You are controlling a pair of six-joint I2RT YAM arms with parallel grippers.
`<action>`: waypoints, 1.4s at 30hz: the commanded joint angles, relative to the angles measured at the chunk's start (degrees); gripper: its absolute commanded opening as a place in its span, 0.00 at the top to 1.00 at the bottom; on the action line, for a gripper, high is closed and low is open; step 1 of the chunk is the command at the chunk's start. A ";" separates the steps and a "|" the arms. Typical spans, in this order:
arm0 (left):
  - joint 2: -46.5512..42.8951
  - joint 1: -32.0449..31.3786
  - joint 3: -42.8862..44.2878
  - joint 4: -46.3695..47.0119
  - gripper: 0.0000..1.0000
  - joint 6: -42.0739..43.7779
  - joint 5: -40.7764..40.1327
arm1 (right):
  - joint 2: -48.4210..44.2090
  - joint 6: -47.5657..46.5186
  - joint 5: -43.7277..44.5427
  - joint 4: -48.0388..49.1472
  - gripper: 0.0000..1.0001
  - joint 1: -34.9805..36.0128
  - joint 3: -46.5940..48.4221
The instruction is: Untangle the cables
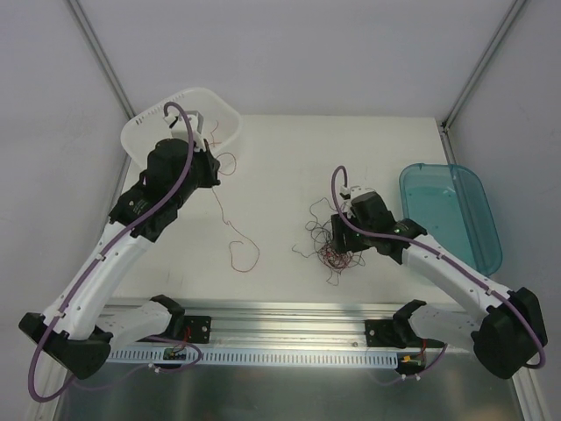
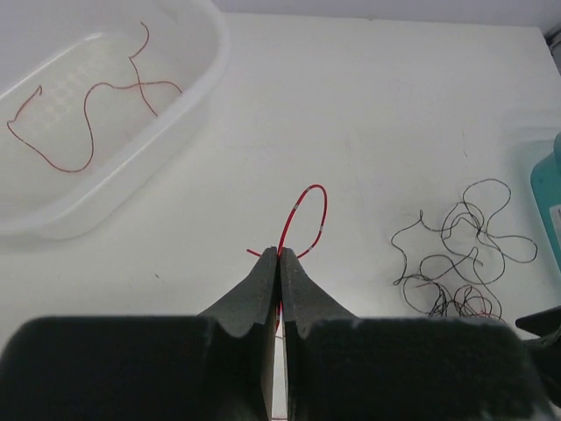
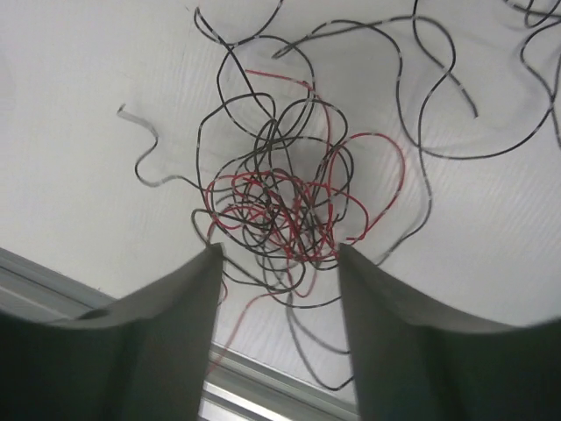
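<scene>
The counter (image 1: 289,158) carries a job mostly undone. In the overhead view a white basket (image 1: 230,110) sits at the upper left and a teal tray (image 1: 456,210) at the right. Right of centre between them, the cables (image 1: 331,246) lie knotted in one red-and-black tangle. I judge the sorting barely begun. From above, the tray shows no wire I can make out, and the left arm hides much of the basket. The left wrist view fills that in: what look like two loose red wires (image 2: 88,114) lie in the basket at its upper left. It also shows the left hand (image 2: 279,254) pressed together on a single red wire (image 2: 307,206), whose loop stands up just past the fingertips. Overhead, the rest of that wire seems to trail down the counter, apart from the tangle. The right hand (image 3: 279,252) reads only from its own wrist view: its jaws stand apart, straddling the dense core and gripping nothing. That close view also shows black strands looping wide around a packed red middle, which is a mere scribble from above.
</scene>
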 commanded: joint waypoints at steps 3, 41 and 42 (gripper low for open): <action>3.09 1.31 12.54 -0.74 1.00 3.09 -2.70 | -2.11 1.71 -2.62 0.62 0.22 2.15 0.04; 47.83 27.50 38.51 24.06 0.66 20.14 -7.10 | -18.29 3.82 -5.08 -7.21 0.00 7.60 -4.70; 47.39 27.50 37.35 23.44 0.54 19.62 -6.92 | -17.94 3.73 -5.00 -7.20 0.00 7.60 -4.44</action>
